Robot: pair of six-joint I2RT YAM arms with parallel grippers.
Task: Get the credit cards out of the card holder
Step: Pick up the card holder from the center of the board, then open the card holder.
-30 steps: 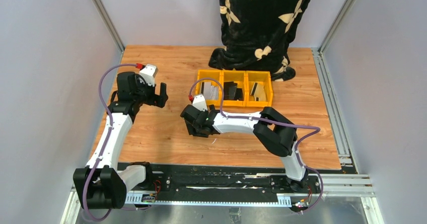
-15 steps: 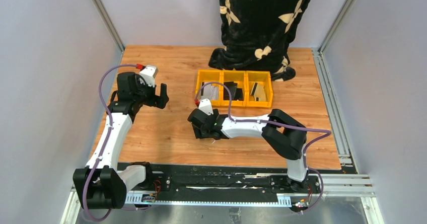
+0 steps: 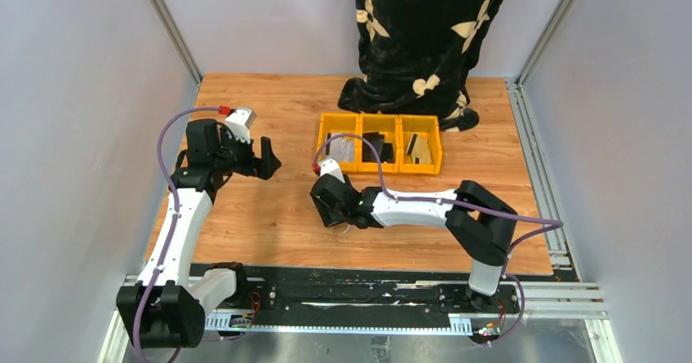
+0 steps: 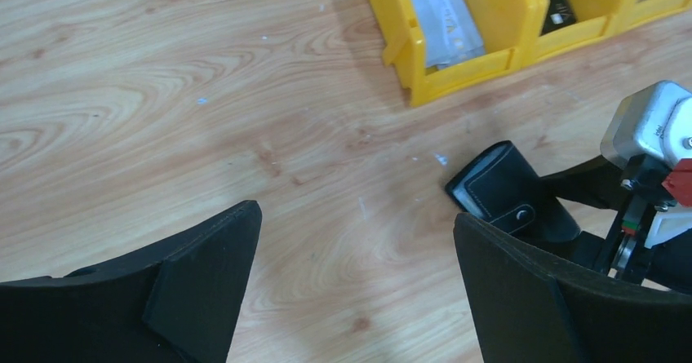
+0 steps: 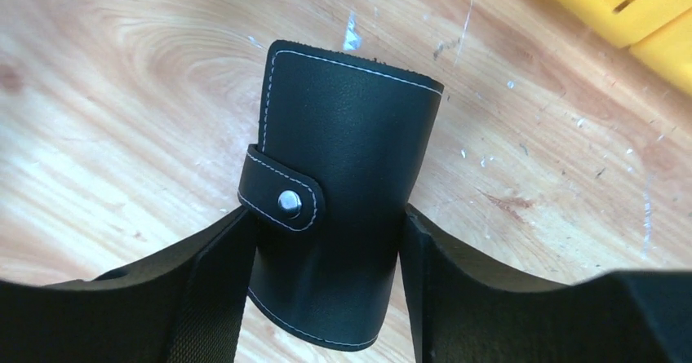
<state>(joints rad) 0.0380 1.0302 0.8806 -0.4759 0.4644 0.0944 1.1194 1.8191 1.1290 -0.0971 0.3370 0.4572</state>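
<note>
The card holder [image 5: 343, 175], a black folding wallet with its snap tab fastened, lies on the wooden table in front of the yellow bins. My right gripper [image 5: 326, 216] straddles it, with a finger pressed against each long side. From the left wrist view the card holder [image 4: 502, 188] shows at the right with the right gripper's fingers over its far end. My left gripper [image 4: 355, 216] hovers open above bare wood to the left of it, holding nothing. From above, the right gripper [image 3: 329, 210] covers the holder and the left gripper [image 3: 265, 161] sits further left. The credit cards are hidden.
A row of three yellow bins [image 3: 379, 168] stands just behind the holder; the leftmost bin [image 4: 473, 61] holds pale flat items. A black patterned cloth [image 3: 424, 37] hangs at the back. Metal rails line the table's right side.
The right gripper has shifted slightly right and its jaws have narrowed onto the card holder. The left gripper has edged a little toward the right and stays open.
</note>
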